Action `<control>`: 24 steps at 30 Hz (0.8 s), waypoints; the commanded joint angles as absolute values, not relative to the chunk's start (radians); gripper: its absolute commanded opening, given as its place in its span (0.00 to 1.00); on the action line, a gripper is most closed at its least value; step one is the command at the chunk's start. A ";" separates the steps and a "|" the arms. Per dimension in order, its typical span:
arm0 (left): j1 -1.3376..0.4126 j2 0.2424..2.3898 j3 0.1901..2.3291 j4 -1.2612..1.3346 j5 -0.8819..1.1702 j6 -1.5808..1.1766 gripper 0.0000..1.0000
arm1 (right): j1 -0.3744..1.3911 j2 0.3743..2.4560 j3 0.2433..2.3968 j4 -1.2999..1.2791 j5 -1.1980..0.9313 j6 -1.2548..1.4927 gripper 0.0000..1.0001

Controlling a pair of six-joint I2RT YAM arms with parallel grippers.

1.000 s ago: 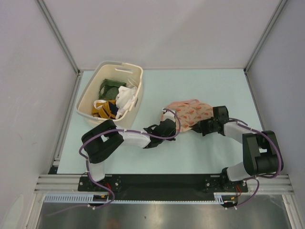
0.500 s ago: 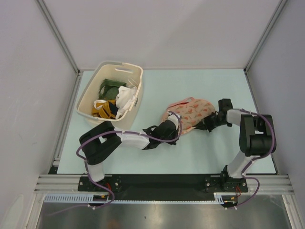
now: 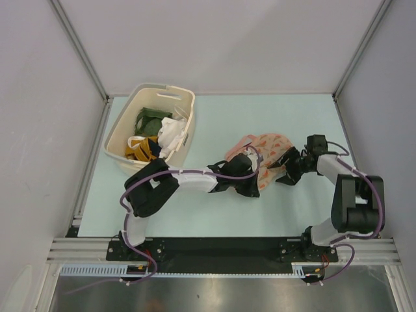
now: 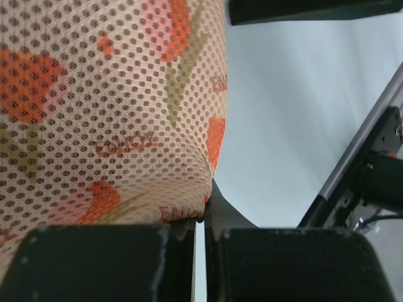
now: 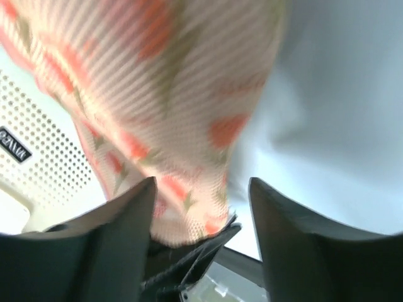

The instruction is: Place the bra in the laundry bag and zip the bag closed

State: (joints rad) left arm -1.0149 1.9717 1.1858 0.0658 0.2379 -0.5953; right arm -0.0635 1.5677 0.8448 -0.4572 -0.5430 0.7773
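The laundry bag [image 3: 270, 148], pale pink mesh with an orange leaf print, lies bunched on the pale green table right of centre. My left gripper [image 3: 251, 178] is at its near left edge. In the left wrist view the jaws [image 4: 203, 229] are shut, pinching the bag's lower edge [image 4: 113, 113]. My right gripper [image 3: 288, 171] is at the bag's right side. In the right wrist view it [image 5: 201, 185] stands open, with the bag [image 5: 164, 94] just beyond the fingertips and nothing gripped. The bra is hidden.
A cream plastic basket [image 3: 114, 139] with green, white and yellow clothes stands at the back left. Grey walls with metal frame posts enclose the table on three sides. The black base rail [image 3: 221, 247] runs along the near edge.
My right gripper has opened and let go of the bag's right end. My left arm has reached to the right, still pinching the bag, and the bag has bunched up narrower.
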 commanded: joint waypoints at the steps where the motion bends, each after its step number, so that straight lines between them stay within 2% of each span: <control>1: -1.020 1.990 1.220 0.026 0.374 -0.655 0.00 | -0.061 1.396 0.698 -0.382 -0.572 0.794 0.71; 6: -1.017 1.968 1.180 0.038 0.371 -0.669 0.00 | -0.017 1.353 0.598 -0.264 -0.603 0.838 0.68; 14: -1.012 1.933 1.144 0.063 0.331 -0.640 0.00 | 0.112 1.333 0.493 -0.048 -0.532 0.928 0.68; 20: -1.012 1.904 1.100 0.123 0.336 -0.605 0.00 | 0.185 1.298 0.420 0.107 -0.493 1.083 0.52; 22: -1.012 1.896 1.080 0.136 0.318 -0.585 0.00 | 0.201 1.281 0.402 0.110 -0.459 1.143 0.45; 23: -1.012 1.891 1.069 0.170 0.313 -0.568 0.00 | 0.207 1.263 0.381 0.145 -0.456 1.175 0.38; 24: -1.012 1.888 1.059 0.181 0.296 -0.562 0.07 | 0.219 1.256 0.373 0.155 -0.439 1.245 0.33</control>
